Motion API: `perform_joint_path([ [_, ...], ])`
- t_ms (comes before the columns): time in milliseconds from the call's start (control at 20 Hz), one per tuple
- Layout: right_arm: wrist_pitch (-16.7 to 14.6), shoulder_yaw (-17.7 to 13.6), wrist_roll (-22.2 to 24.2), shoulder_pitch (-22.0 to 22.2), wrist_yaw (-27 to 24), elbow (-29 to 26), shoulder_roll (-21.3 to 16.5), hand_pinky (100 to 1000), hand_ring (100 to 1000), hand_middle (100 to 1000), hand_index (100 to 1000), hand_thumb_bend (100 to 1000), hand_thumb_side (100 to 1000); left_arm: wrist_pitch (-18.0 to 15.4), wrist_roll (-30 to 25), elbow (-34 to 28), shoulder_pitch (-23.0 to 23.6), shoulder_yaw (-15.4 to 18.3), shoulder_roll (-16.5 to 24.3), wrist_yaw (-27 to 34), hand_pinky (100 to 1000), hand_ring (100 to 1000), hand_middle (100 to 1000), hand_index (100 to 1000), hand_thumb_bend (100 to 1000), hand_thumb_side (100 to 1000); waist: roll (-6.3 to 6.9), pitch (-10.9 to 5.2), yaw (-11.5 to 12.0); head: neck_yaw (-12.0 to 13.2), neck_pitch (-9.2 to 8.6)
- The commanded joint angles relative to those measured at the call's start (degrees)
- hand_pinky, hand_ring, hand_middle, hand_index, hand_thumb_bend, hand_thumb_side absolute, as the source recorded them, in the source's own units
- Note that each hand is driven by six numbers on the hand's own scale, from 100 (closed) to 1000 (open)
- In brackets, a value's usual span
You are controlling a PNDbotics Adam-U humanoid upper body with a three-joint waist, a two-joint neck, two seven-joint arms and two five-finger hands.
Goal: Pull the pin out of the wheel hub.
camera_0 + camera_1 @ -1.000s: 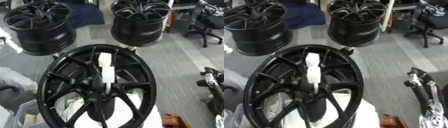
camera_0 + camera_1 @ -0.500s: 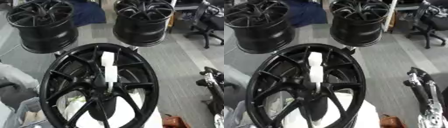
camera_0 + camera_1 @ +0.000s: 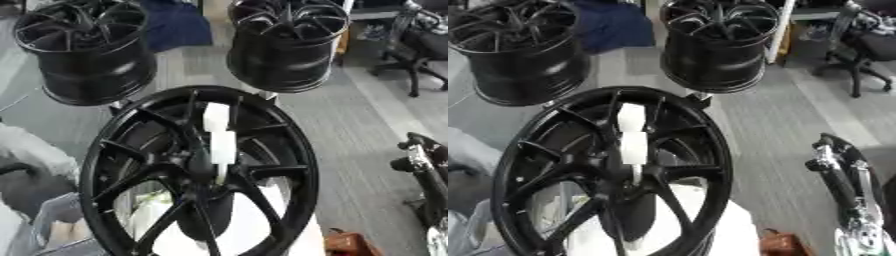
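Observation:
A large black spoked wheel hub (image 3: 197,170) lies flat right in front of me. A white pin (image 3: 218,137), made of two blocky sections, sticks out of its centre and points up toward me. My right hand (image 3: 839,176) shows as a black and silver shape at the right edge, well apart from the hub and touching nothing. My left hand is in no view.
Two more black wheels stand behind, one at the back left (image 3: 87,50) and one at the back centre (image 3: 287,42). An office chair (image 3: 420,45) is at the far right. A white support (image 3: 654,225) shows through the spokes, and a brown object (image 3: 350,244) lies at the lower right.
The whole picture has shifted a little, so the camera moved. The pin stays in the hub, and my right hand keeps its place at the right edge.

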Motion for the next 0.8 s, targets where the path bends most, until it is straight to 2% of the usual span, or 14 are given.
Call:
perform_joint_path([
  [50, 0.0, -0.3, -0.2, -0.4, -0.2, -0.8, -0.4, 605, 507, 644, 781, 100, 567, -1.1, 0.2, -3.2, -1.2, 1.5, 0.0, 1.5, 495, 492, 696, 796, 100, 753, 0.04, -0.33, 0.0, -0.1, -0.12],
  [250, -0.1, -0.3, -0.3, -0.5, -0.3, -0.9, -0.3, 605, 507, 645, 781, 100, 571, -4.8, 1.8, -9.4, 0.8, 2.6, -5.0, 5.2, 497, 479, 645, 765, 100, 747, 0.01, -0.25, 0.3, -0.2, -0.12],
  [500, -0.1, -0.3, -0.3, -0.6, -0.3, -0.9, -0.2, 605, 507, 645, 781, 100, 573, -9.6, 3.4, -17.3, 4.6, 3.3, -11.8, 9.9, 508, 481, 630, 755, 100, 761, -0.16, -0.14, 0.6, -0.3, -0.12],
  [550, -0.1, -0.3, -0.3, -0.6, -0.3, -0.9, -0.1, 605, 507, 645, 781, 100, 573, -10.0, 3.6, -18.9, 5.4, 3.2, -13.1, 10.4, 509, 481, 627, 753, 100, 728, -0.18, -0.12, 0.6, -0.3, -0.12],
  [600, -0.1, -0.3, -0.3, -0.6, -0.3, -0.9, -0.1, 605, 507, 645, 781, 100, 573, -9.9, 3.9, -20.6, 6.0, 3.0, -14.3, 10.7, 510, 481, 626, 751, 100, 765, -0.2, -0.09, 0.6, -0.1, -0.12],
  [800, -0.1, -0.2, -0.2, -0.6, -0.3, -1.0, -0.1, 605, 507, 645, 781, 100, 574, -6.9, 4.0, -26.9, 7.9, 2.2, -18.4, 10.3, 516, 485, 627, 749, 100, 779, -0.29, 0.02, 0.5, 0.1, -0.12],
])
